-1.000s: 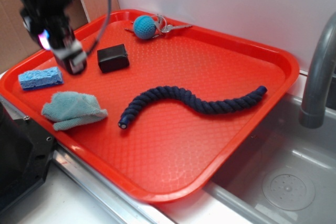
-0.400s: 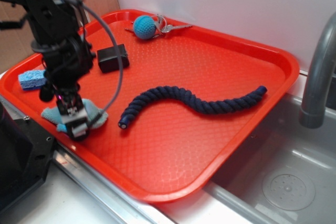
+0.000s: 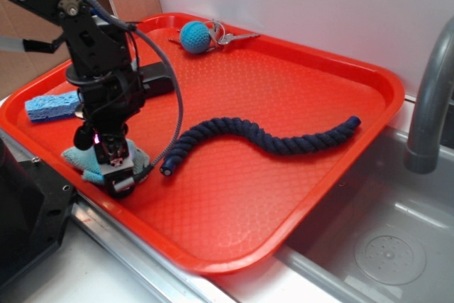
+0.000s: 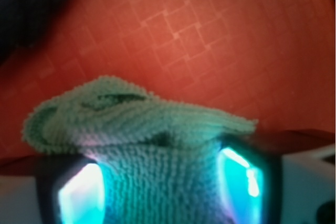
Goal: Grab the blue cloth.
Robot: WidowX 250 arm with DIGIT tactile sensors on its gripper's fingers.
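Hand (image 3: 117,174) found lowered onto the blue cloth (image 4: 142,129) at the near-left corner of the red tray (image 3: 298,90), fingers (image 4: 79,198) either side with cloth bunched between them. Blue sponge (image 3: 51,106) noted just behind, navy rope (image 3: 262,138) beside to the right.

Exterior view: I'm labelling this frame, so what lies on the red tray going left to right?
blue sponge → blue cloth with the gripper down on it → crocheted ball with keys → navy rope, all on the red tray. The black block overlaps the arm, so it is omitted.
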